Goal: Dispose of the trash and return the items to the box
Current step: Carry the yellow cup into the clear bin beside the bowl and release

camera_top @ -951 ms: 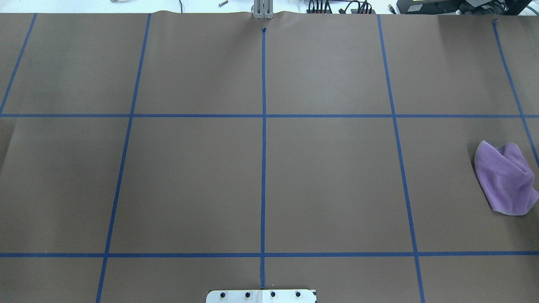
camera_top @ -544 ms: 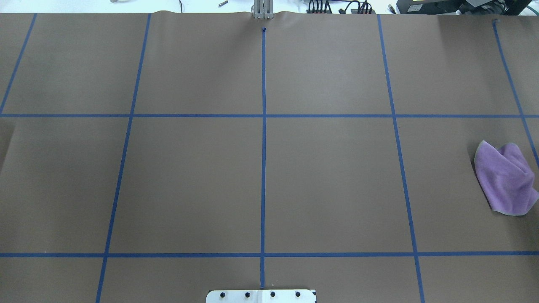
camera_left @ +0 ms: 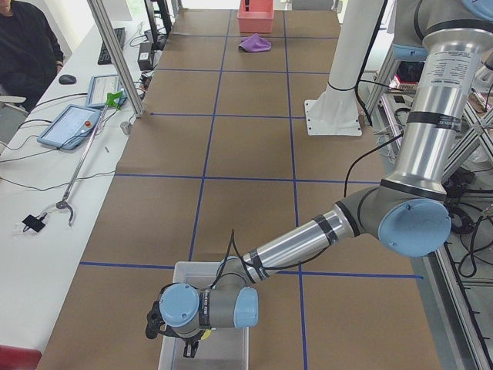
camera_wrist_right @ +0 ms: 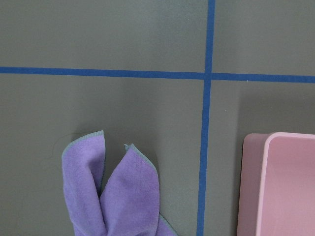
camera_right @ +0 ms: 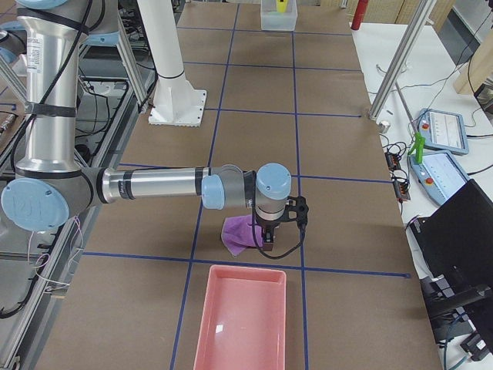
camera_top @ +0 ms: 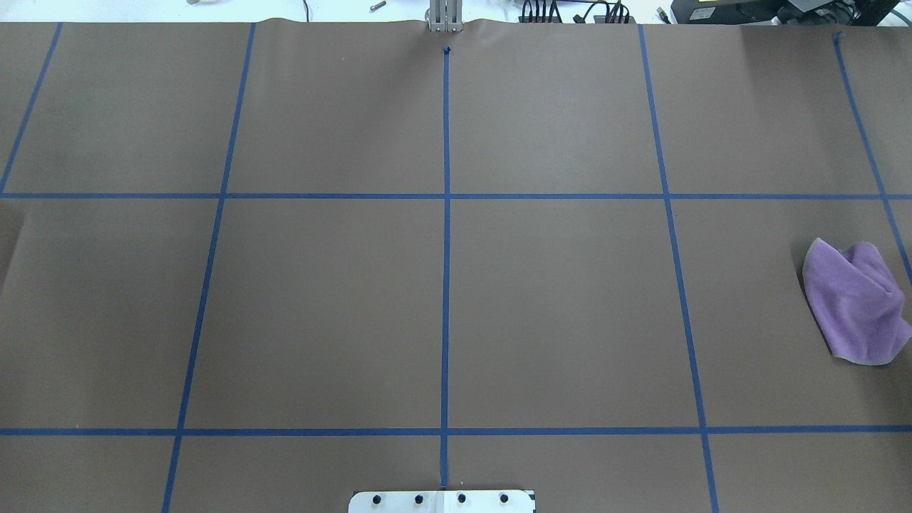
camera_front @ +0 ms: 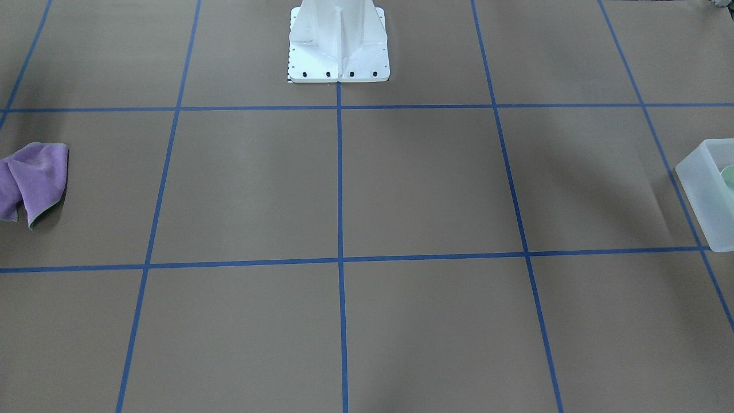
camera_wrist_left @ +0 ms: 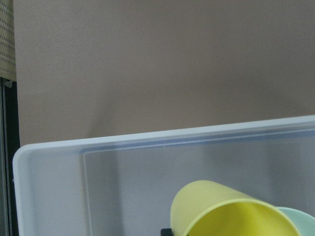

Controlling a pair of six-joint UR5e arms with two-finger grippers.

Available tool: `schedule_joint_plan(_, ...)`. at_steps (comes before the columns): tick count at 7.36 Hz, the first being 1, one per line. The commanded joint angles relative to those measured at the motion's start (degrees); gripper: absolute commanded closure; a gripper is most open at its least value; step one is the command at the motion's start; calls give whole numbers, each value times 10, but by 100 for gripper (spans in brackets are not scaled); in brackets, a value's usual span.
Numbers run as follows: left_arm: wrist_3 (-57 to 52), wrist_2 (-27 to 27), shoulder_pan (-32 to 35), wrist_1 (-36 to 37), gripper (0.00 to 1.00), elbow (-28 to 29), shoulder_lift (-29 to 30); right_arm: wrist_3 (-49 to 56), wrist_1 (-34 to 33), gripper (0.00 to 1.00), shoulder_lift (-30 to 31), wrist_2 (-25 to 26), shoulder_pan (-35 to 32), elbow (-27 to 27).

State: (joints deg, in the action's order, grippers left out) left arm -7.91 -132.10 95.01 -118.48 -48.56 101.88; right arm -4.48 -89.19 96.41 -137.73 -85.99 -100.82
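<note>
The frosted white box [camera_front: 702, 189] stands at the table's end on my left side, with the pale teal bowl [camera_front: 729, 175] inside. In the left wrist view my left gripper holds a yellow cup [camera_wrist_left: 221, 211] over the box [camera_wrist_left: 49, 187] beside the bowl [camera_wrist_left: 300, 219]. My left gripper [camera_left: 158, 327] hangs over the box [camera_left: 181, 274]; it is shut. My right gripper [camera_right: 266, 239] hovers over a crumpled purple cloth [camera_right: 235, 231]; I cannot tell its state. The cloth shows in the right wrist view [camera_wrist_right: 113, 196] and the overhead view [camera_top: 855, 303].
A pink tray [camera_right: 239, 324] sits at the table's end on my right, close to the cloth; its corner shows in the right wrist view [camera_wrist_right: 290, 187]. My white base post [camera_front: 338, 40] stands at the table's middle edge. Blue tape lines grid the brown paper.
</note>
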Motion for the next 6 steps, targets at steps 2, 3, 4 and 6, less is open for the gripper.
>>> schedule_joint_plan(2, 0, 0, 0, -78, 3, 36, -1, 0, 1, 0, 0, 0, 1, -1)
schedule_joint_plan(3, -1, 0, 0, -77, 3, 36, 3, 0, 0, 0, 0, -1, 2, -1)
schedule_joint_plan(4, -1, 0, 0, -76, 3, 33, 8, 0, 0, 0, 0, -1, 2, -1)
schedule_joint_plan(6, -1, -4, 2, -70, 3, 14, 20, 1, 1, 0, 0, -6, 2, -2)
